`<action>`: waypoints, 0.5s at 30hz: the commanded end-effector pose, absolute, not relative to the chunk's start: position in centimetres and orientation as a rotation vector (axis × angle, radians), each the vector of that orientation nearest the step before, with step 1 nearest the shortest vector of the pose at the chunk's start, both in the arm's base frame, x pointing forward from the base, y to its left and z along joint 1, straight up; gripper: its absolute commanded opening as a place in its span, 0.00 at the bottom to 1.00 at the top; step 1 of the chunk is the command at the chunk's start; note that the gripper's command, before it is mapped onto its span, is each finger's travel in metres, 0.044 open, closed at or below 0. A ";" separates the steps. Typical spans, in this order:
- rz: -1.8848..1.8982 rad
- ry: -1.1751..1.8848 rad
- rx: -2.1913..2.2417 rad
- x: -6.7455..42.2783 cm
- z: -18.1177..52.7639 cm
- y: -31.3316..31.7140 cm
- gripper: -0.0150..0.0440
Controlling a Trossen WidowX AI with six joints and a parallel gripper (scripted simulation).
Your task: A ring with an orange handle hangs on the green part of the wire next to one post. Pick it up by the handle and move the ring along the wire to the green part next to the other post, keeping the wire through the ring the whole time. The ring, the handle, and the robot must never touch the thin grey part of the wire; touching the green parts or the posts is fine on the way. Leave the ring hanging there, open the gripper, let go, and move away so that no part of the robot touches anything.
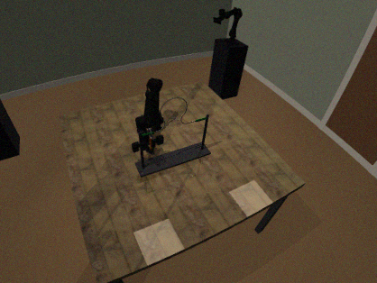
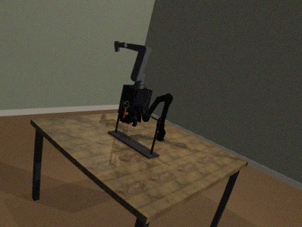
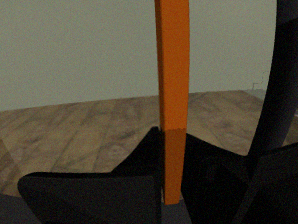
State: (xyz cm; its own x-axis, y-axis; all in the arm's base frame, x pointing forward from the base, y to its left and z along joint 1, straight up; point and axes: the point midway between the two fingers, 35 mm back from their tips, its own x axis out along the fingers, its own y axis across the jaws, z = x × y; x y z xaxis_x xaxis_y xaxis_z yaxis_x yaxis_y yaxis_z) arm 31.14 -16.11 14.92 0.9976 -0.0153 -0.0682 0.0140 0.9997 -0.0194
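The wire stand has a dark base point(image 1: 180, 159) point(image 2: 134, 144) and two posts. The orange handle point(image 1: 150, 141) point(image 2: 124, 113) point(image 3: 172, 76) hangs upright beside the left post point(image 1: 142, 155), under the green wire part point(image 1: 147, 133). The ring itself is too small to make out. My gripper point(image 1: 151, 140) point(image 3: 161, 132) is shut on the orange handle; in the wrist view its dark fingers clamp the handle's lower end. The thin grey wire point(image 1: 186, 106) loops up between the posts. The other green part point(image 1: 197, 120) point(image 2: 155, 118) sits by the right post point(image 1: 205, 132).
A black pedestal point(image 1: 227, 68) point(image 2: 135, 99) with a small camera arm point(image 1: 231, 19) stands off the table's far corner. Two pale squares point(image 1: 158, 241) point(image 1: 251, 196) lie near the table's front edge.
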 end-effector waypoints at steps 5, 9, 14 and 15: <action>-0.021 0.067 -0.017 31.1 15.0 -16.2 0.00; -0.021 0.067 -0.017 31.1 15.0 -16.2 0.00; -0.021 0.067 -0.017 31.1 15.0 -16.1 0.00; -0.021 0.067 -0.017 31.1 15.0 -16.0 0.00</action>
